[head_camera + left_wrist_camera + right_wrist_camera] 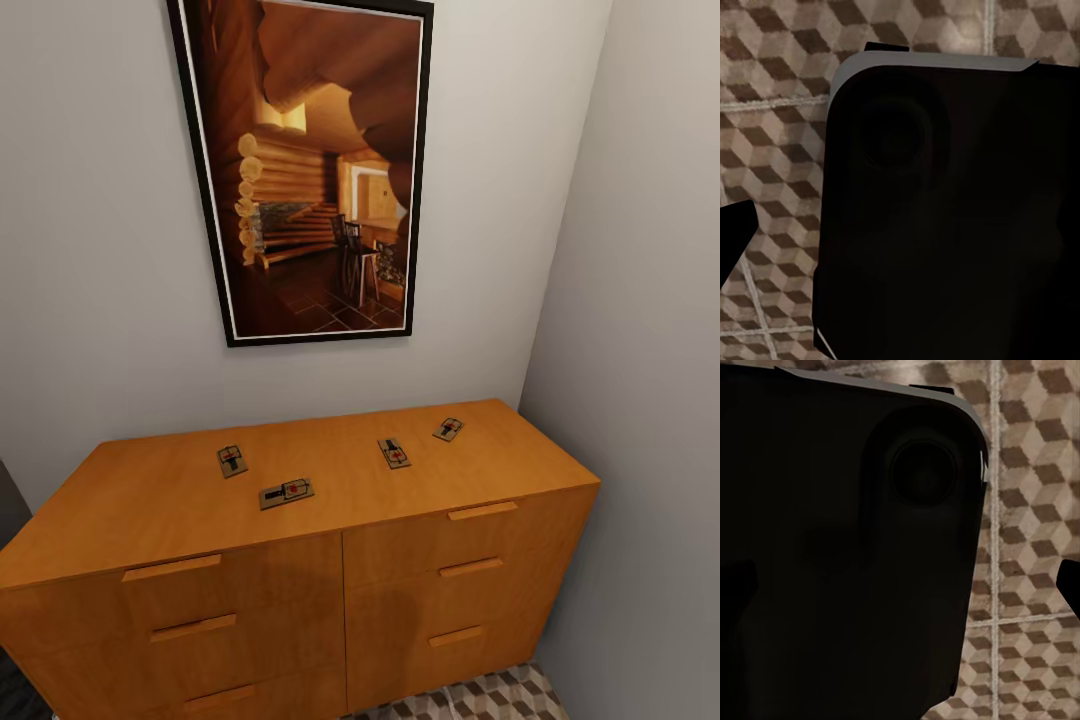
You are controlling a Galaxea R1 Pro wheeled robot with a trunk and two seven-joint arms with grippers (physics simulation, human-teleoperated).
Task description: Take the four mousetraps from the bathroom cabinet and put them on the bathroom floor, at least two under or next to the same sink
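Head view showed the cabinet (300, 560) against the wall under a framed picture (305, 165), with four mousetraps on its top — one (232, 460) at the left, one (287, 492) nearer the front edge, one (394, 453) and one (449, 429) toward the right. The bathroom floor (480, 700) showed beside its base. Whether either gripper was spread or pressed together — I could not tell.

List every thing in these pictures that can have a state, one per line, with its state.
Four mousetraps: lying flat on the cabinet top, apart from one another, none picked up.
Cabinet: all visible drawers shut.
Framed picture: hanging on the wall above the cabinet.
Bathroom floor: no mousetraps on the visible part.
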